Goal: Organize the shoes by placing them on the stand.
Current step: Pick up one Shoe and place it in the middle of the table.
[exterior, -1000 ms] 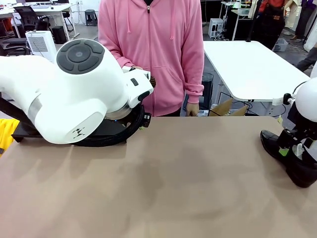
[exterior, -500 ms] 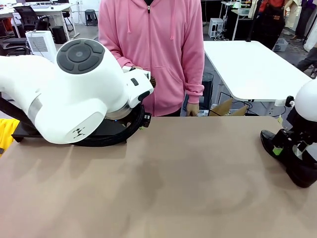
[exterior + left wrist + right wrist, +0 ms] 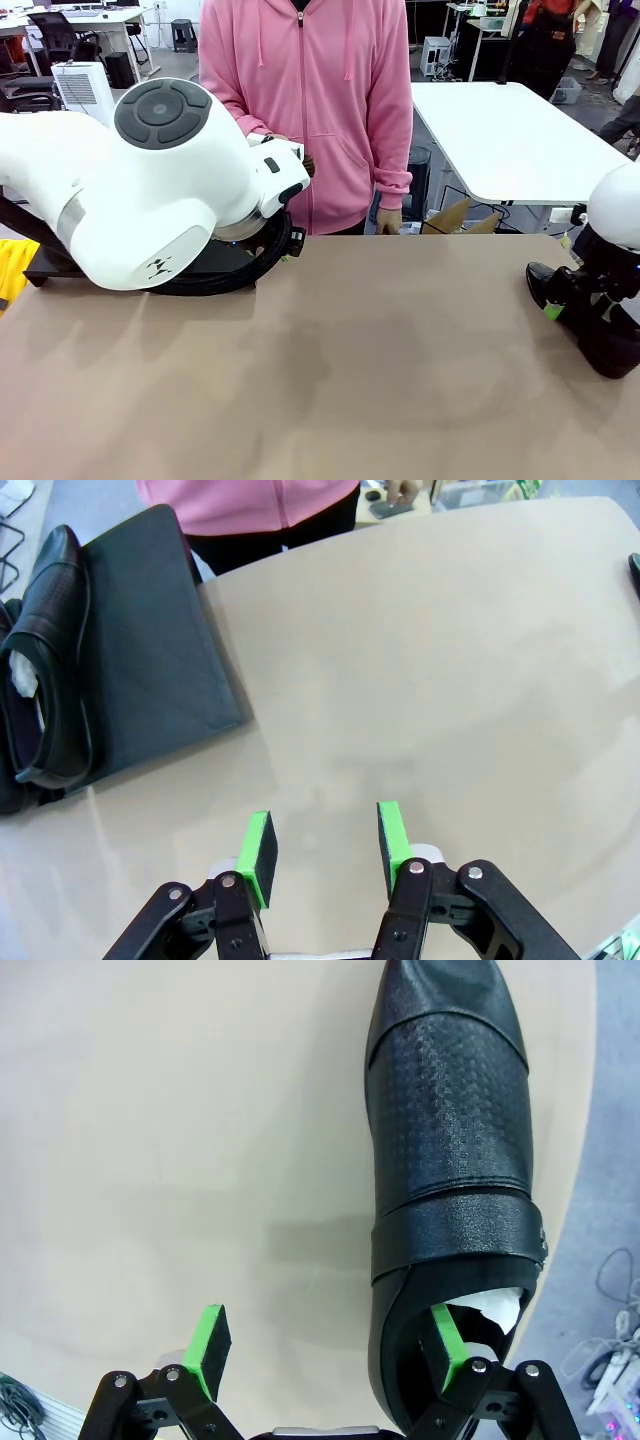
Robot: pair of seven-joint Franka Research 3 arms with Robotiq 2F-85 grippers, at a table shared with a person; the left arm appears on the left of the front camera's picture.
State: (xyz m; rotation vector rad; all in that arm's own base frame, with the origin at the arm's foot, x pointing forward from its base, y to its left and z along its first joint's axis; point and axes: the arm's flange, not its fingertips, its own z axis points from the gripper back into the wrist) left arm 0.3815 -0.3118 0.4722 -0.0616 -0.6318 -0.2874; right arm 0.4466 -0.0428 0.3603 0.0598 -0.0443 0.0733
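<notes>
Since a second ago, our right gripper [image 3: 325, 1345] has sunk onto the table shoe [image 3: 450, 1180], fingers wide apart, one inside its opening, one outside. Leftward, our left gripper [image 3: 323, 845] hovers half-open and empty; two shoes [image 3: 50, 660] already rest on the stand [image 3: 150, 660].

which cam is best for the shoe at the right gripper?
Right wrist view: the shoe runs nearly full length, embossed upper, strap and white stuffing visible. Front view has it partly behind the right gripper; left wrist view catches an edge sliver.
</notes>
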